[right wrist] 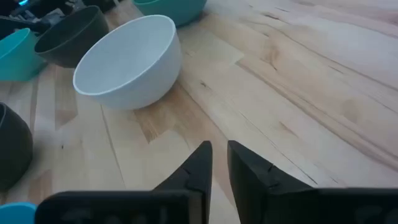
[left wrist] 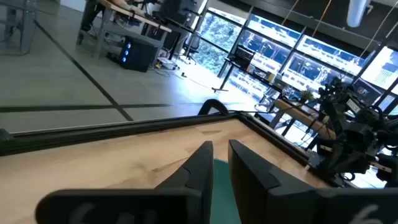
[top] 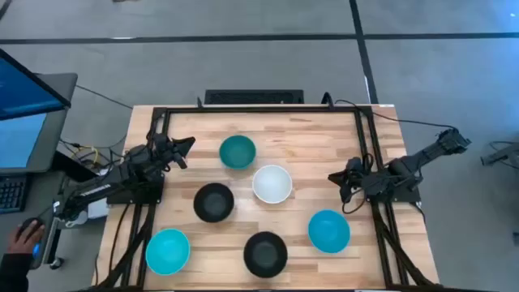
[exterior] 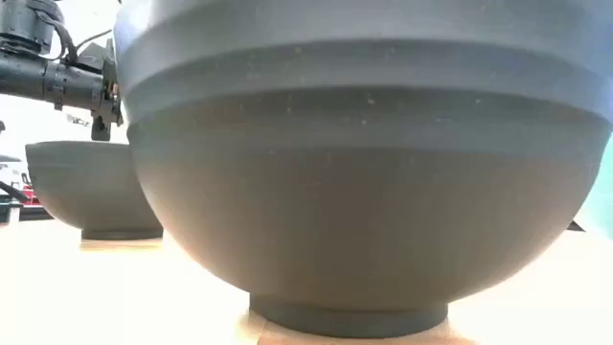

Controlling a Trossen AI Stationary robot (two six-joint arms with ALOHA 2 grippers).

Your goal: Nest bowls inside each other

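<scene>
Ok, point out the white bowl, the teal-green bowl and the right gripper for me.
white bowl (top: 272,184): high view, centre of its inside.
teal-green bowl (top: 238,152): high view, centre of its inside.
right gripper (top: 334,178): high view, between its fingertips, right of the white bowl.

Five upright bowls lie separate around the white bowl (top: 272,184): teal bowl (top: 238,152), two black bowls (top: 214,202) (top: 265,252), two cyan bowls (top: 168,250) (top: 328,230).

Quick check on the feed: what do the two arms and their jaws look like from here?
Both arms are dark, near-black jointed links with thin black cables trailing off the table. The left gripper and right gripper each end in two matte black jaws, wedge-shaped and tapering to narrow tips in the wrist views. No markings are visible.
</scene>
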